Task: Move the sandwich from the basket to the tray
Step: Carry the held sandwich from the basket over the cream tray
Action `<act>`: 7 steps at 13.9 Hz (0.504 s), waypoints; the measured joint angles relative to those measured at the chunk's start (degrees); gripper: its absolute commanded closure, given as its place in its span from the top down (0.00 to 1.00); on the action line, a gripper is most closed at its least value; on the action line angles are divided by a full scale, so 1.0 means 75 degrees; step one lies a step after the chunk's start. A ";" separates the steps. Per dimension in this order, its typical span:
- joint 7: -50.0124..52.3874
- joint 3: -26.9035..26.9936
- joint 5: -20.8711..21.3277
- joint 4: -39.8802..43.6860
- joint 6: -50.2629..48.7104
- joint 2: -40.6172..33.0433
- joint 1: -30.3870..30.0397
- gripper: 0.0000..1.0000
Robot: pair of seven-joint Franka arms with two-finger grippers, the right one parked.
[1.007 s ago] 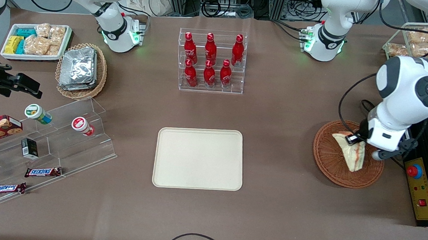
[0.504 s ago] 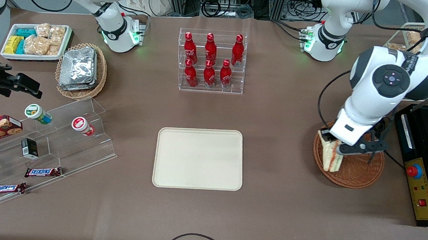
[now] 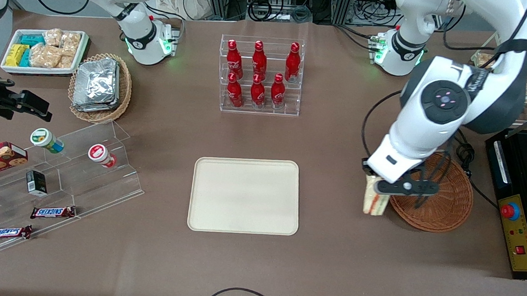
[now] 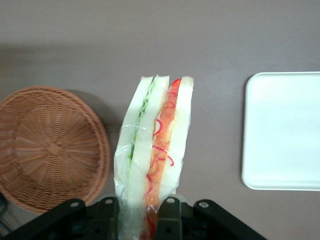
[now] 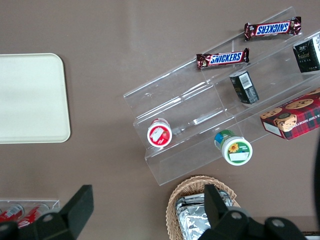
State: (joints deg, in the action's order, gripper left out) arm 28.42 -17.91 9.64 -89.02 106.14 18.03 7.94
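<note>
My left gripper (image 3: 379,189) (image 4: 138,212) is shut on the sandwich (image 3: 374,200) (image 4: 154,150), a plastic-wrapped wedge of white bread with a green and an orange-red filling stripe. It hangs in the air above the table, just outside the rim of the reddish-brown wicker basket (image 3: 447,200) (image 4: 47,147), between the basket and the cream tray (image 3: 244,195) (image 4: 285,130) (image 5: 30,97). The basket holds nothing. The tray lies flat and bare at the middle of the table.
A clear rack of red bottles (image 3: 260,75) stands farther from the front camera than the tray. A black control box with a red button (image 3: 517,234) lies beside the basket. Acrylic steps with snacks (image 3: 49,183) and a tan basket of foil packets (image 3: 99,88) lie toward the parked arm's end.
My gripper has lifted the sandwich out of the basket and carried it sideways past the rim toward the tray. The sandwich has turned to hang edge-on.
</note>
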 measured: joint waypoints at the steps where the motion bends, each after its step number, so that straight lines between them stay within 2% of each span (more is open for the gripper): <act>1: 0.0099 -0.0003 0.0001 0.0220 -0.0061 0.0197 0.0149 0.16; 7: 0.0969 -0.0007 0.0240 0.1272 -0.0070 0.1346 0.0999 0.16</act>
State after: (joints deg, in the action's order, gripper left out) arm 35.69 -17.96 11.44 -79.48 105.62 28.12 15.43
